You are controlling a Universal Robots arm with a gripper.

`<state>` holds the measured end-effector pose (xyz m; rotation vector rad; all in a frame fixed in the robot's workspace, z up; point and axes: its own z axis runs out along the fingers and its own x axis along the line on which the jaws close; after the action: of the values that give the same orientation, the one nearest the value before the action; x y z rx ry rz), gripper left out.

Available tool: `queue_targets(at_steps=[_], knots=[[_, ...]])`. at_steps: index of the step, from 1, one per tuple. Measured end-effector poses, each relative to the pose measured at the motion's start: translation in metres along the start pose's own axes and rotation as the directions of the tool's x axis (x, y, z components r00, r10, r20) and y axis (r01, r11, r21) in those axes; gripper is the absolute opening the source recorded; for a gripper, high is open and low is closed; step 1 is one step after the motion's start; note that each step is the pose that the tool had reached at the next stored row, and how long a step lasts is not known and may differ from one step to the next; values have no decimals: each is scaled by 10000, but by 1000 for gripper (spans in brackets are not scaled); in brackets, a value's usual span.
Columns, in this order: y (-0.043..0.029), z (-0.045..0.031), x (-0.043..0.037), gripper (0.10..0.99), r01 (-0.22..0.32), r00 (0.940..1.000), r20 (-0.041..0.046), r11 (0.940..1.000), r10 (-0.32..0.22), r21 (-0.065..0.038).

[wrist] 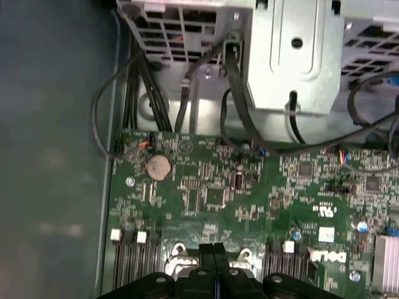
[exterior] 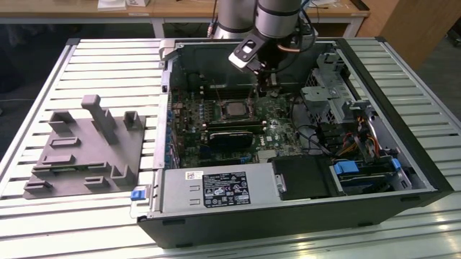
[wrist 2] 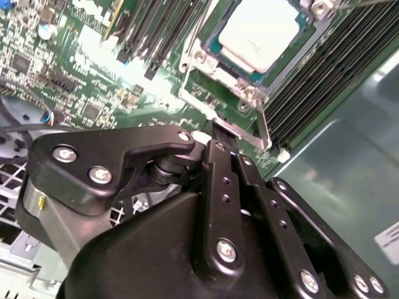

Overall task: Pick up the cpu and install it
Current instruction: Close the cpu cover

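Jaws are pressed together, w/ no real gap btwn the two black fingers (wrist: 207, 252). Can't tell if anything thin is caught btwn them. The gripper (wrist: 215, 248) points down at the motherboard (wrist: 212, 199), tips right at the edge of the cpu socket frame (wrist 2: 201, 62) and near the frame's thin metal lever (wrist 2: 265, 128). Touching the frame or just clear of it, can't tell.

The cpu (wrist 2: 259, 31) lies flat inside the socket frame, silvery top up, apart from the fingers. In the exterior view the gripper (exterior: 270, 90) hangs just beside the frame, on the exterior view's right of it.

Dark RAM slots (wrist 2: 312, 81) run along the frame on both sides. A coin-cell battery (wrist: 158, 167) sits on the board a bit away from the frame, toward the metal drive cage (wrist: 299, 56). Black cables (wrist: 124, 106) drop past the board edge on that same far side.

The arm (exterior: 277, 16) comes down into the open computer case (exterior: 273, 226) above the frame. The grey power supply box (exterior: 209, 190) lies well apart from the frame, at the case's near wall in the exterior view. The grey fixture plate (exterior: 86, 156) w/ upright blocks is outside the case, well off to the exterior view's left of the frame, on the slatted table (exterior: 72, 226).
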<state>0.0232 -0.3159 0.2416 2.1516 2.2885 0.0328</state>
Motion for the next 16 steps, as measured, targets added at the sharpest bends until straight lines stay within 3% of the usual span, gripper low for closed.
queue_targets(at_steps=[16], knots=[[-241,41,15,106,1,10000,-1,10000,-1,0]])
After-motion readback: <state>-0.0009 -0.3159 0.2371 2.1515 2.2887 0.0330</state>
